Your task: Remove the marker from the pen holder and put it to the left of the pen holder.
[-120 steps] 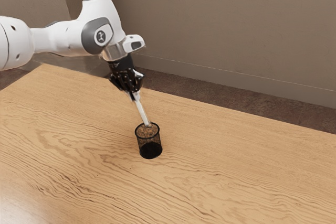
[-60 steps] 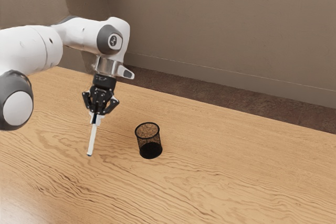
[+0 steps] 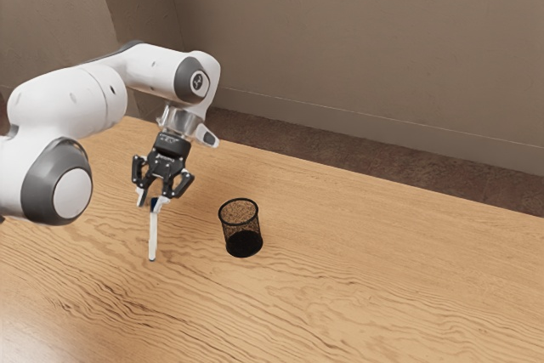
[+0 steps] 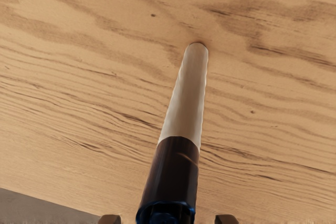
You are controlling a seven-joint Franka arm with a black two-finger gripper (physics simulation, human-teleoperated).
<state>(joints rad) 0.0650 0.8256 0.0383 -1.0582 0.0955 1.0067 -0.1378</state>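
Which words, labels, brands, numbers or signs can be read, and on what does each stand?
No text can be read.
Grey round arm joint: pale emblem, too small to read.
Black two-finger gripper: faint marks near its top, too small.
White marker with dark end, black mesh pen holder: none visible.

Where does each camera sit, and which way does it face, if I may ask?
Exterior view: beside my arm, looking down across the table at the pen holder; arm and open gripper show.
Wrist view: on my gripper, looking down along the marker to the table; fingertips show at its lower edge.
Both share the marker and table.
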